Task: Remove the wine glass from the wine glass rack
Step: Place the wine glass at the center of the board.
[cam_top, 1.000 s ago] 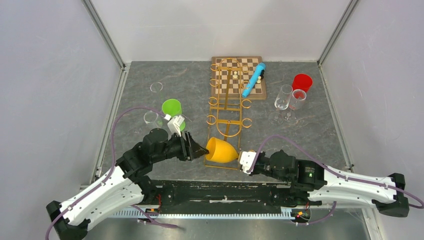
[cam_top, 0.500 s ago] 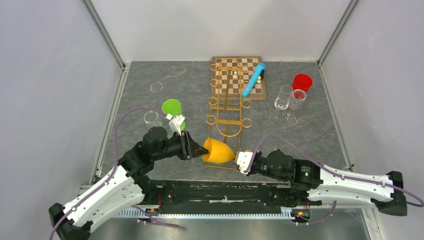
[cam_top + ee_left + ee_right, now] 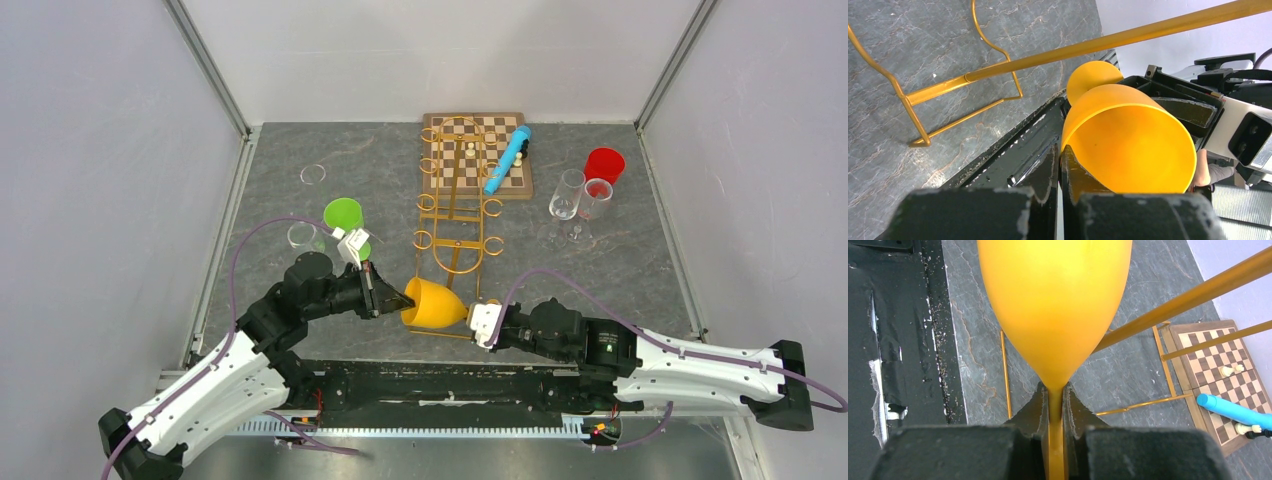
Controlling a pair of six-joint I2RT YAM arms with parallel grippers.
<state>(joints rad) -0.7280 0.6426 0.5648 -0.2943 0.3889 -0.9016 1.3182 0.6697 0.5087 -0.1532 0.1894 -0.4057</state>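
Left gripper has gone from about half open a second ago to clamped; glass and both wrists have shifted slightly left.

Left jaws: nearly touching and pinching the rim wall of the yellow wine glass. In the left wrist view one finger sits outside the bowl and the other just inside the mouth, left gripper.

Right gripper: narrow gap, clamped on the stem right below the bowl. The right wrist view shows the stem running down between the pads, right gripper, with the bowl bulging out ahead of them.

The glass lies on its side between the two grippers, mouth toward the left one, foot toward the right one. It sits at the near end of the wine glass rack, above the rack's wire base. A gold rack bar crosses just beside the bowl; I cannot tell whether they touch.

Relative to the rack:
- chessboard under its far end, blue tube lying on the board
- green cup to its left
- red cup and two clear glasses to its right
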